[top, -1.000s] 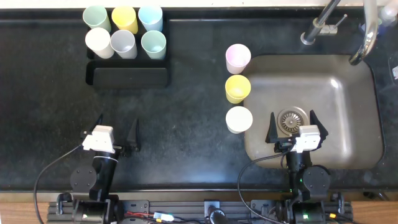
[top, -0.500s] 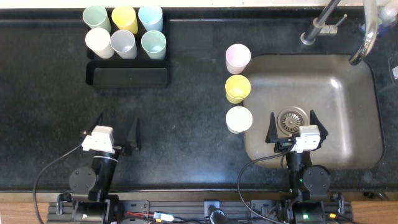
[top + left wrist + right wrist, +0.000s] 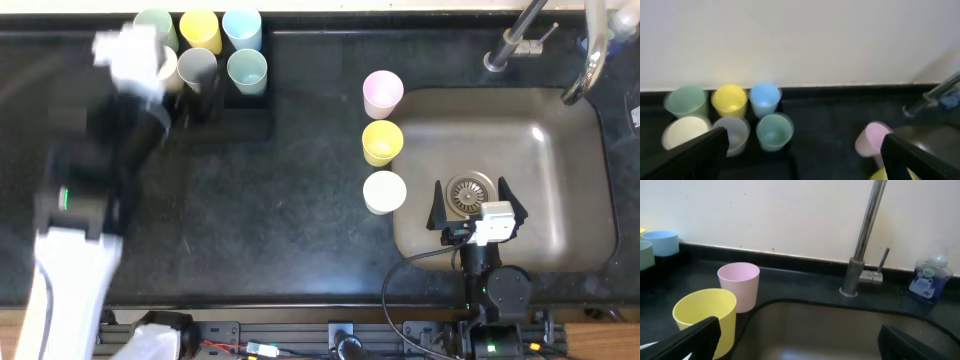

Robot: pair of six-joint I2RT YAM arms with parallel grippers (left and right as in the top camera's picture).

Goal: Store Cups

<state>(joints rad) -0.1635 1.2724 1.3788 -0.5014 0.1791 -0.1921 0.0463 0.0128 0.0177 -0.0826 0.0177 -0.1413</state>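
Note:
Six cups stand in a black rack (image 3: 210, 125) at the back left, among them green (image 3: 153, 24), yellow (image 3: 200, 30), blue (image 3: 242, 28), grey (image 3: 198, 68) and teal (image 3: 247, 70). Three loose cups line the sink's left rim: pink (image 3: 382, 92), yellow (image 3: 382, 142) and white (image 3: 384, 192). My left gripper (image 3: 150, 95) is raised near the rack, blurred and open; its wrist view faces the racked cups (image 3: 774, 131) and the pink cup (image 3: 872, 140). My right gripper (image 3: 470, 205) stands open over the sink, holding nothing, with the pink cup (image 3: 739, 285) and yellow cup (image 3: 706, 312) ahead of it.
The steel sink (image 3: 560, 160) fills the right side, with a faucet (image 3: 515, 40) behind it and a soap bottle (image 3: 929, 277) at the back right. The rack's front row (image 3: 240, 125) holds no cups. Dark countertop (image 3: 300, 200) lies between rack and sink.
The left arm has swung up fast from the near-left counter toward the rack and now partly covers the white racked cup. The right arm and all cups have stayed put.

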